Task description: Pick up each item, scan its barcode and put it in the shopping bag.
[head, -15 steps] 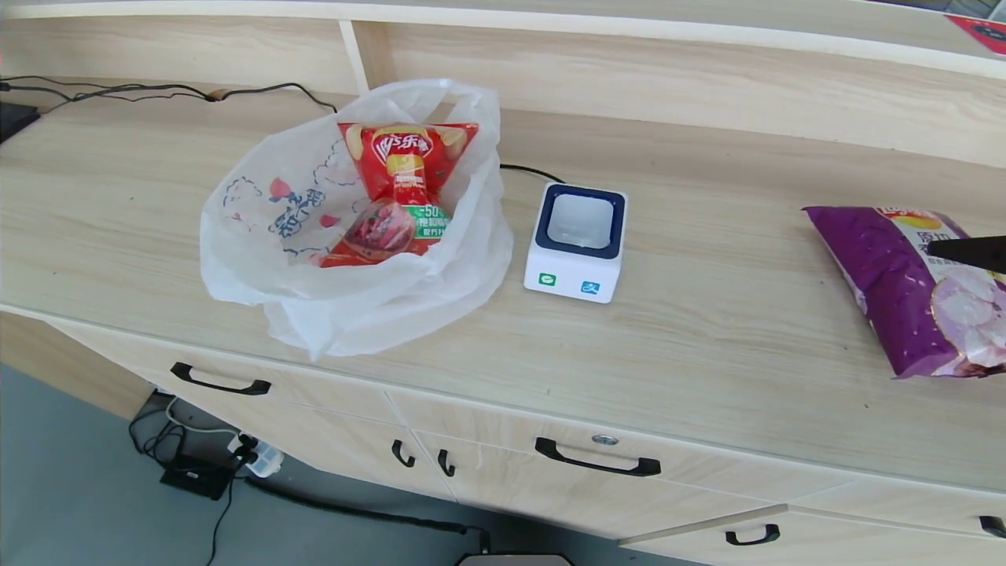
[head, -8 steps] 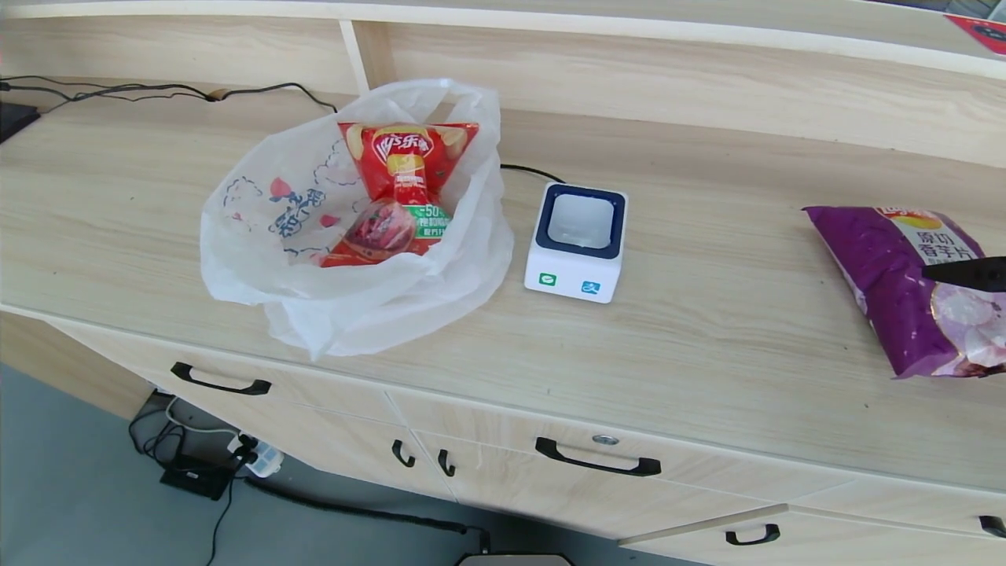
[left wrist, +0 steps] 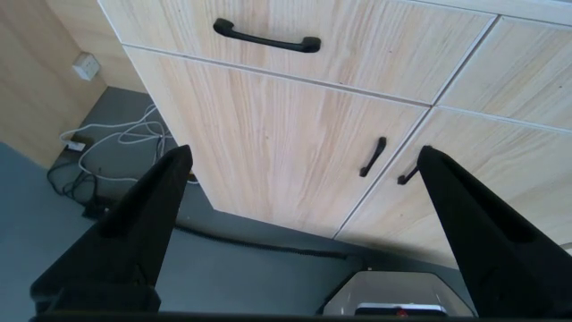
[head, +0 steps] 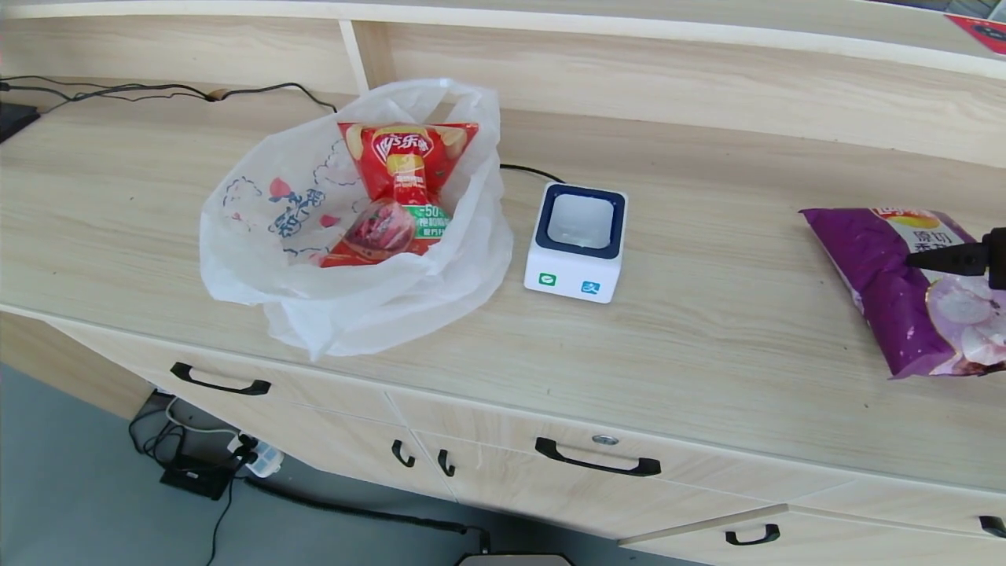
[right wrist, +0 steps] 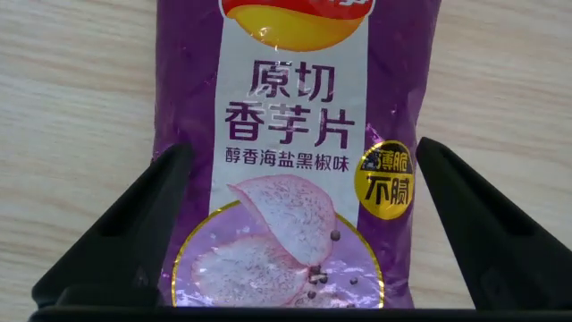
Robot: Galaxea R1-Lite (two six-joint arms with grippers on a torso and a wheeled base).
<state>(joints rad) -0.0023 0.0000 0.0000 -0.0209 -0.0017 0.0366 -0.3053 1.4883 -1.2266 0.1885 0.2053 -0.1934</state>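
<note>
A purple chip bag (head: 904, 291) lies flat on the right end of the wooden counter (head: 707, 330). My right gripper (right wrist: 299, 241) hovers over it, open, with one dark finger on each side of the purple bag (right wrist: 295, 134); one of its fingers (head: 943, 259) shows above the bag. The white plastic shopping bag (head: 259, 259) sits open on the counter's left and holds a red chip bag (head: 405, 169). A white and blue scanner (head: 579, 240) stands between the two bags. My left gripper (left wrist: 304, 233) is open and holds nothing, down in front of the cabinet doors.
Behind the counter rises a raised wooden shelf (head: 668, 71). Black cables (head: 157, 90) trail along the back left. Drawers with black handles (head: 596, 464) run below the front edge. Cabinet doors (left wrist: 295, 143) and floor cables (left wrist: 107, 152) face the left wrist.
The right gripper's finger has dipped over the purple bag and edged left, and more of the gripper shows at the right edge. The bag has barely shifted.
</note>
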